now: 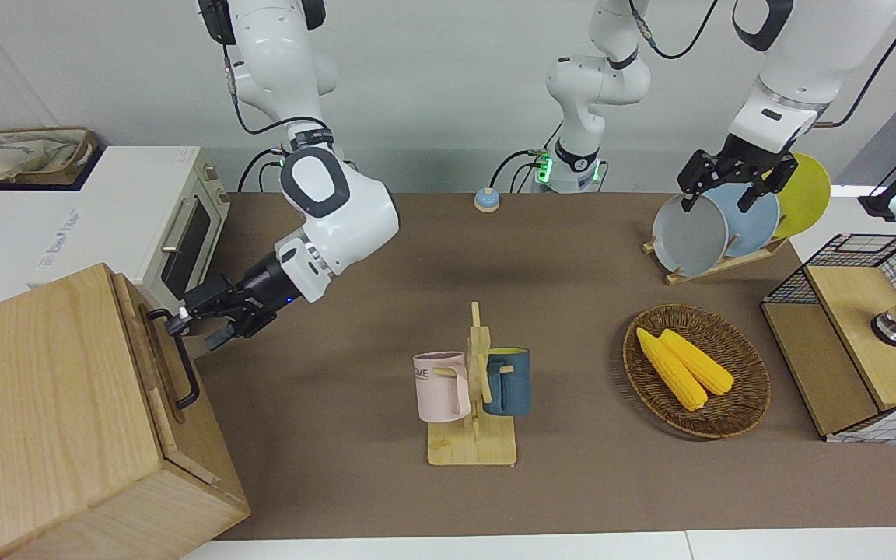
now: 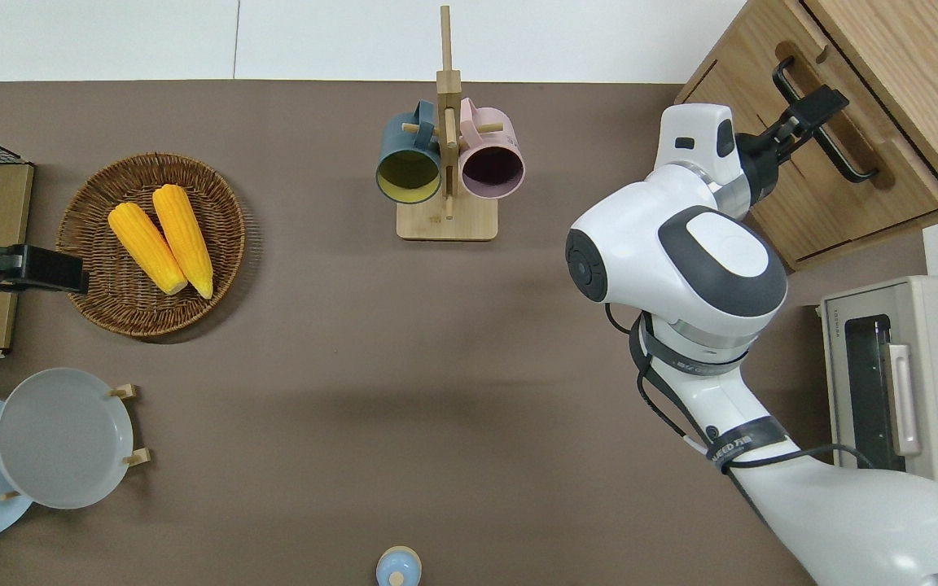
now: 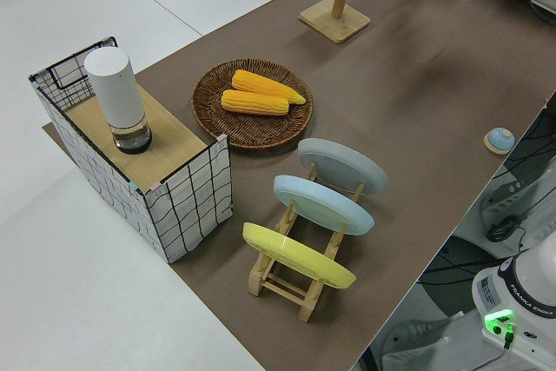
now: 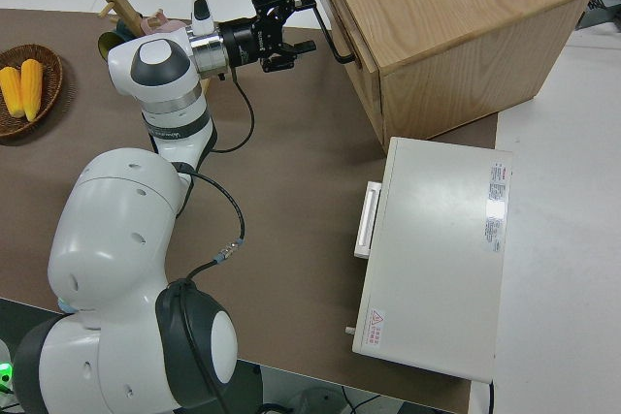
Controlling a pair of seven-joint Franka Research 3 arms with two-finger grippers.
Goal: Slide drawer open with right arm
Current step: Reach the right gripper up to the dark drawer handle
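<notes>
The drawer (image 1: 154,373) is the shallow top front of the big pale-wood box (image 1: 43,404) at the right arm's end of the table. It carries a black bar handle (image 1: 187,381). My right arm reaches sideways to it. My right gripper (image 1: 197,327) is open, with its fingers spread right at the handle (image 2: 852,155). Whether a finger touches the bar, I cannot tell. The right side view shows the gripper (image 4: 291,21) level with the handle (image 4: 342,41). The left arm is parked.
A white toaster oven (image 1: 176,233) stands beside the box, nearer to the robots. Mid-table is a mug stand (image 1: 473,389) with a pink and a blue mug. Toward the left arm's end are a corn basket (image 1: 697,369), a plate rack (image 1: 720,225) and a wire-mesh rack (image 1: 852,342).
</notes>
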